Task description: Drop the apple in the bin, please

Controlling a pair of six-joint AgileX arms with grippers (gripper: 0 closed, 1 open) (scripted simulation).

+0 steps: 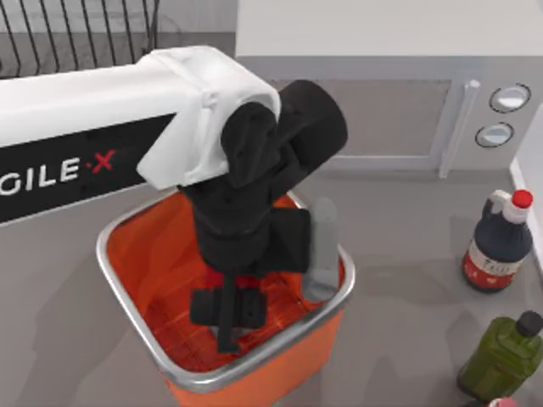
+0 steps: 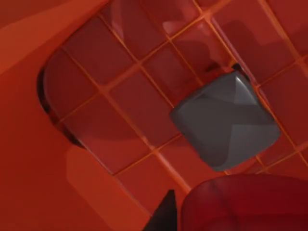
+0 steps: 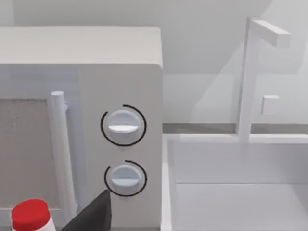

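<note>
Left gripper reaches down inside the bin — possibly holding the apple; finger spread unclear.

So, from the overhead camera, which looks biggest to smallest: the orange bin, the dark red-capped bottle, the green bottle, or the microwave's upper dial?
Largest: orange bin.
Then: dark bottle and green bottle, about alike; the green one is cut off at the edge, so unranked.
Smallest: upper dial.

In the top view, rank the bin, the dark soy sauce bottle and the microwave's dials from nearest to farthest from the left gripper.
1. Bin: the left gripper reaches down inside it.
2. Soy sauce bottle: right side of the table.
3. Microwave dials: far right, at the back.
</note>
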